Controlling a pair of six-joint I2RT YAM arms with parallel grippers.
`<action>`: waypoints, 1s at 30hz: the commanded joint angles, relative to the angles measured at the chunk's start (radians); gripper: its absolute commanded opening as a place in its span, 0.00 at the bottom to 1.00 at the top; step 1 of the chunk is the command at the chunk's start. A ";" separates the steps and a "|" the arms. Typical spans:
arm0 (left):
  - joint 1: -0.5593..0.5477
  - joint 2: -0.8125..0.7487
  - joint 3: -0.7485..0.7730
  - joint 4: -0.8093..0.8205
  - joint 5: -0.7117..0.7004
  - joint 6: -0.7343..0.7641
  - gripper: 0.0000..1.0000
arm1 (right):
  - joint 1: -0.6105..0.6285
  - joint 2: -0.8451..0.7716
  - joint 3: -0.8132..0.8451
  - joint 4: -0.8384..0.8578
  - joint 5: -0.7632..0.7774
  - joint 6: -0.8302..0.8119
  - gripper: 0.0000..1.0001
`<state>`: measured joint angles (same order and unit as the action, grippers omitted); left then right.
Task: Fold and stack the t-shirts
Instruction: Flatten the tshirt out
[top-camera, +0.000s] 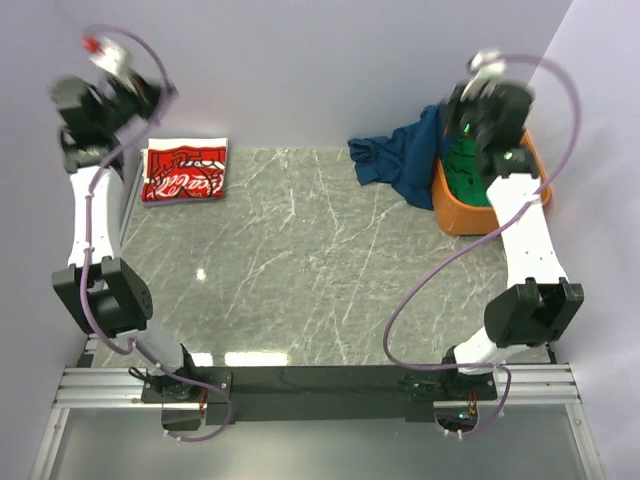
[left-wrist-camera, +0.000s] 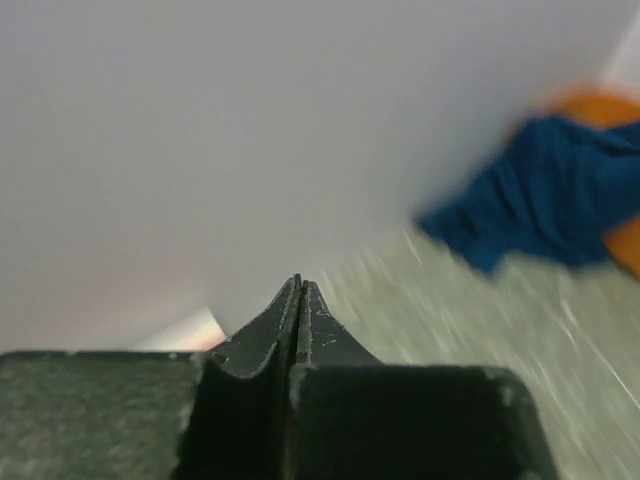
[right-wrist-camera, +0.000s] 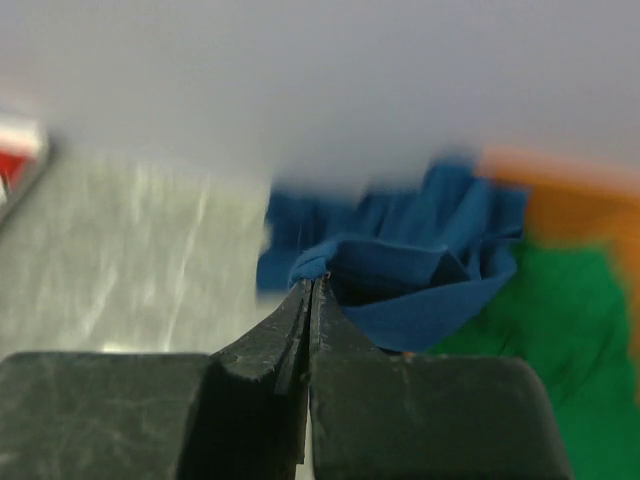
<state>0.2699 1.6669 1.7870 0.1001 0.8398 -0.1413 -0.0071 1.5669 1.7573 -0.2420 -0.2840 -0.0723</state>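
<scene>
A red t-shirt (top-camera: 185, 172) with white script lies folded at the table's back left. A navy blue t-shirt (top-camera: 395, 158) hangs crumpled over the rim of the orange tub (top-camera: 462, 218) onto the table. A green t-shirt (top-camera: 468, 170) lies inside the tub. My right gripper (right-wrist-camera: 315, 280) is over the tub's left rim, shut on a fold of the navy t-shirt (right-wrist-camera: 420, 285), with the green t-shirt (right-wrist-camera: 540, 340) to its right. My left gripper (left-wrist-camera: 298, 284) is shut and empty, raised high near the back left wall; the navy t-shirt (left-wrist-camera: 560, 195) shows blurred far off.
The orange tub stands at the back right against the wall. The grey marble table (top-camera: 300, 270) is walled in at the back and on both sides. Both arms' cables loop above them.
</scene>
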 joint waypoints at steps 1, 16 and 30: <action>-0.056 -0.030 -0.202 -0.287 0.121 0.227 0.05 | 0.029 -0.120 -0.203 -0.002 -0.024 -0.035 0.00; -0.167 -0.056 -0.439 -0.237 0.077 0.105 0.38 | 0.493 -0.110 0.137 -0.031 0.006 -0.092 0.00; -0.096 -0.315 -0.740 -0.693 0.143 0.607 0.43 | 0.568 -0.269 -0.016 0.075 0.278 -0.112 0.00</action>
<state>0.2085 1.3842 1.1309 -0.3676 0.9340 0.1978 0.5648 1.3445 1.8454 -0.2371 -0.0914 -0.1478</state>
